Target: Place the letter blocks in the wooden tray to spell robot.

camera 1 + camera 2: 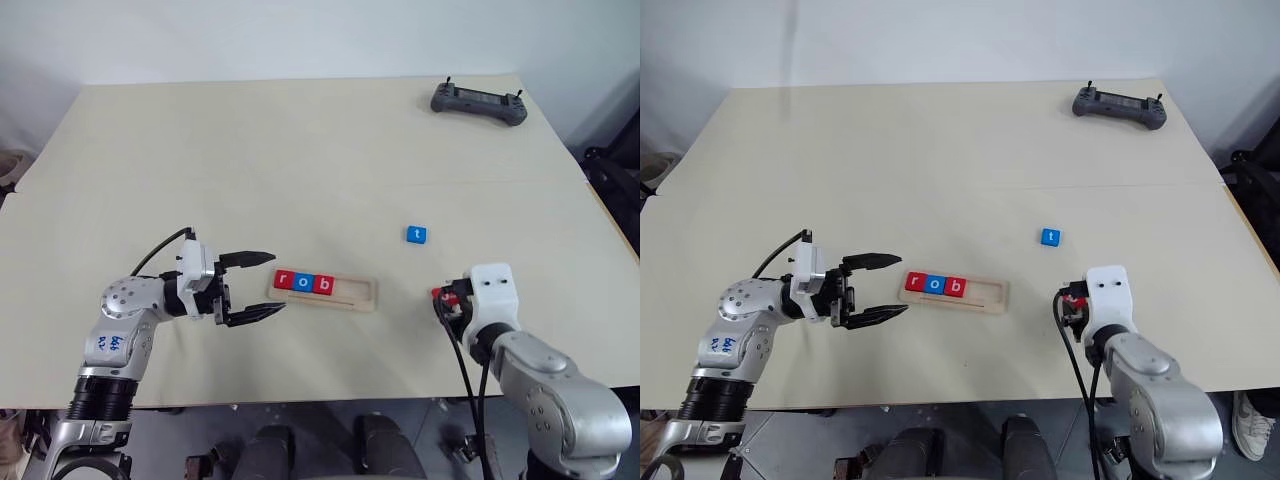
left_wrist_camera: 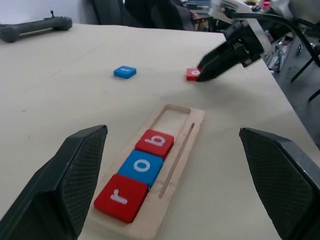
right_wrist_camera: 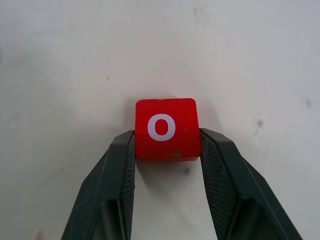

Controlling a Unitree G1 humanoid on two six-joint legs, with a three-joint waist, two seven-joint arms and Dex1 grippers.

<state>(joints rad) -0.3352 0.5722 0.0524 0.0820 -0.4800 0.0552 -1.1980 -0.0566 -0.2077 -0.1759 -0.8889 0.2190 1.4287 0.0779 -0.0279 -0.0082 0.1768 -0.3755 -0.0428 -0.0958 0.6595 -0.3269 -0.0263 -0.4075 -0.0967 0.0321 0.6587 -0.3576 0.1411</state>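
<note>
Looking down at the table [image 1: 300, 150], I take the wooden tray [image 1: 358, 293] as my landmark. Three blocks sit in its left part, touching in a row: red r [image 1: 284, 280], blue o [image 1: 303, 282], red b [image 1: 322, 284]; the rest of the groove is bare. My left gripper [image 1: 262, 284] hovers just left of the tray, its fingers spread wide with nothing between them. Right of the tray, my right gripper [image 3: 167, 145] is clamped on the red o block [image 3: 166, 128]. The blue t block [image 1: 416, 235] lies beyond the tray's right end. A grey controller [image 1: 479, 102] rests far behind.
</note>
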